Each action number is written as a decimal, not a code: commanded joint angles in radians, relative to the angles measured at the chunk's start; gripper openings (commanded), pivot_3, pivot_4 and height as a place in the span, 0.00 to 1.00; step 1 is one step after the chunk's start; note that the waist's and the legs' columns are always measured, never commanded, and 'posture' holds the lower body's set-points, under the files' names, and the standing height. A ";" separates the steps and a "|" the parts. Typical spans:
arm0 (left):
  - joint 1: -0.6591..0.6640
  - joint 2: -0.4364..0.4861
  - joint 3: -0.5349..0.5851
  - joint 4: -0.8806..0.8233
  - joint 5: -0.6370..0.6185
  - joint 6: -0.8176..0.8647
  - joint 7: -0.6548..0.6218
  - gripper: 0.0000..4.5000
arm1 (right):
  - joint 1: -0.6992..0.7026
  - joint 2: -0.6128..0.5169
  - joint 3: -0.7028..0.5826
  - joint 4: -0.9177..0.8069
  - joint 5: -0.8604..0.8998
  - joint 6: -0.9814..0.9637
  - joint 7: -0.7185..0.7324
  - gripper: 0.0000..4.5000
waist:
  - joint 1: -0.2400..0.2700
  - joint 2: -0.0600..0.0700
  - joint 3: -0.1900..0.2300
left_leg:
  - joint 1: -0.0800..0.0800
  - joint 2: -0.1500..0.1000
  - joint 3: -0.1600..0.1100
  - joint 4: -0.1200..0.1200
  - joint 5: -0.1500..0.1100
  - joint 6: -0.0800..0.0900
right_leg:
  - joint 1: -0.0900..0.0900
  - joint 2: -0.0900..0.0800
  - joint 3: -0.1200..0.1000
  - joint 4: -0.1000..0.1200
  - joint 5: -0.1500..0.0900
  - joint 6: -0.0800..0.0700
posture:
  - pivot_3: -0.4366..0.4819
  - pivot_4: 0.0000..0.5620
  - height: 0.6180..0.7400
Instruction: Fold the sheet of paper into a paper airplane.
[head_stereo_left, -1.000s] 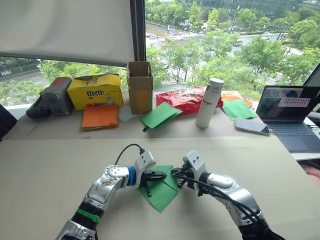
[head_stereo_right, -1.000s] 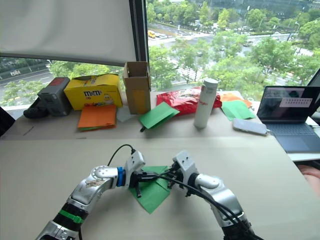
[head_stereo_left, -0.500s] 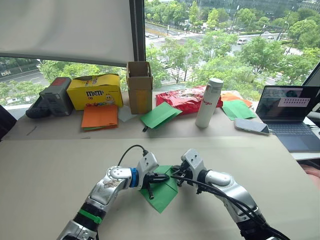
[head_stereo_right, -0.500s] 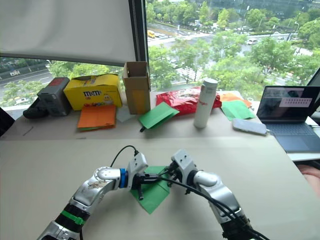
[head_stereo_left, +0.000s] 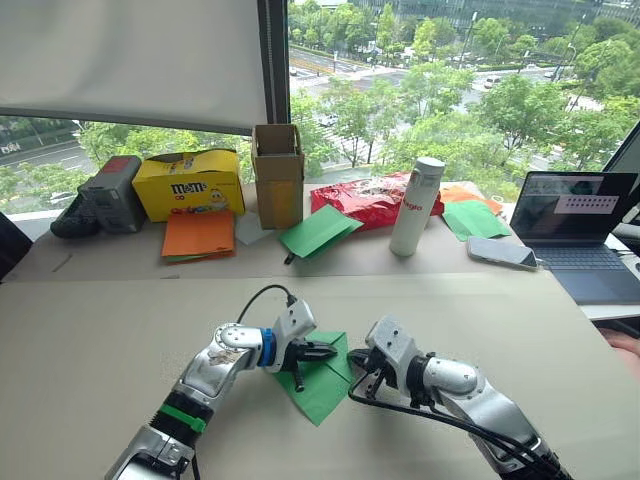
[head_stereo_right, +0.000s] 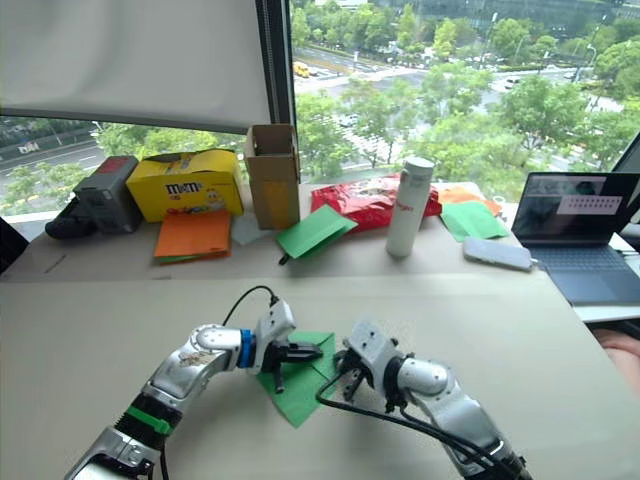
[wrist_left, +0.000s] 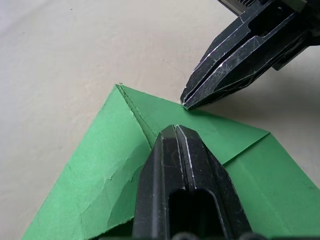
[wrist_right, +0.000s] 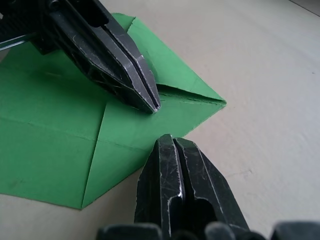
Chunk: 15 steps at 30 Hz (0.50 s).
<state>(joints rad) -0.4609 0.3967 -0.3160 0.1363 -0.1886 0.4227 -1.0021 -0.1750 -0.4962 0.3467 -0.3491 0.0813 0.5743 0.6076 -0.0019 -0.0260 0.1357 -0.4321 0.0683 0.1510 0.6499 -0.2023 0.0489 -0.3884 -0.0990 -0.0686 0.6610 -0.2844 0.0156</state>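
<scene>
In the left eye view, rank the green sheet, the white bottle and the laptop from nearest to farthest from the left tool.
1. Green sheet: right under the left tool, on the near table.
2. White bottle: standing farther back, toward the right.
3. Laptop: far right edge of the table.

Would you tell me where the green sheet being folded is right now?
The sheet of paper lies on the near table in the head views, between the left gripper pressing on it and the right gripper at its edge.

We noted the sheet of paper (wrist_left: 100, 170) was thin matt green paper, creased and slightly rough at the folds; the table (head_stereo_left: 100, 340) was smooth matt beige; the left gripper (wrist_right: 150, 102) fingers were scuffed semi-gloss black plastic.
</scene>
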 joint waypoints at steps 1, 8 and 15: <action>-0.004 0.002 -0.022 0.020 0.020 0.008 -0.010 0.01 | 0.024 -0.023 0.070 0.001 -0.040 0.000 0.030 0.00 | 0.000 0.000 0.000 | 0.000 0.000 0.000 0.000 0.000 0.000 | 0.000 0.000 0.000 0.000 0.000 0.000 | 0.48 0.27 0.99; 0.009 0.011 -0.033 0.019 0.024 0.006 -0.026 0.01 | 0.051 -0.109 0.177 -0.049 -0.119 -0.025 0.107 0.00 | 0.001 0.000 -0.001 | 0.000 0.000 0.000 0.000 0.000 0.001 | 0.000 0.000 0.000 -0.001 0.000 0.000 | 0.48 0.27 0.99; 0.022 0.035 -0.039 0.000 0.023 0.017 -0.048 0.01 | 0.084 -0.137 0.267 -0.096 -0.209 -0.031 0.132 0.00 | -0.002 -0.002 -0.005 | 0.007 0.001 0.000 -0.004 -0.002 0.001 | 0.002 0.000 0.000 -0.004 -0.001 -0.001 | 0.48 0.27 0.99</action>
<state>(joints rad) -0.4571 0.4195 -0.3300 0.1351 -0.1849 0.4205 -1.0351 -0.1432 -0.6113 0.4937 -0.4783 -0.1063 0.5249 0.6688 -0.0041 -0.0279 0.1304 -0.4247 0.0691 0.1510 0.6456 -0.2038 0.0493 -0.3866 -0.0988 -0.0684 0.6569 -0.2861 0.0142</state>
